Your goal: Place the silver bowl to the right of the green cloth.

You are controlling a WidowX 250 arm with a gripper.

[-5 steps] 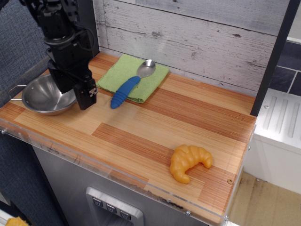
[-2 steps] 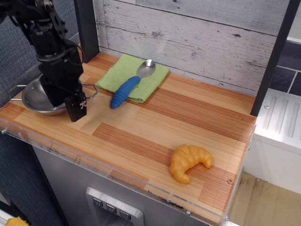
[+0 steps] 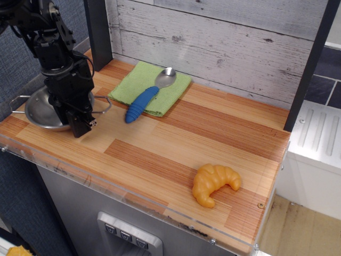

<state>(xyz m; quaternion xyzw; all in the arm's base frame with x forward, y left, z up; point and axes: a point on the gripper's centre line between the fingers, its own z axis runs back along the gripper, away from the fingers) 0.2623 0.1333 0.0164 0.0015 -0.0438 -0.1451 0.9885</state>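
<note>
The silver bowl (image 3: 37, 109) sits at the table's left edge, with one wire handle (image 3: 17, 100) on its left and one (image 3: 102, 103) on its right. The black gripper (image 3: 74, 118) is lowered onto the bowl's right rim. One finger (image 3: 80, 125) stands outside the rim near the table surface; the other is hidden behind the gripper body. The jaws look open around the rim. The green cloth (image 3: 137, 81) lies flat at the back, to the right of the bowl.
A metal spoon with a blue handle (image 3: 144, 102) lies across the cloth and over its front edge. An orange croissant (image 3: 213, 182) lies near the front right. A dark post (image 3: 98, 29) stands behind the bowl. A wooden wall runs along the back.
The gripper has moved left and down, from the bowl's right side onto its right rim. The bowl, cloth, spoon and croissant have not moved.
</note>
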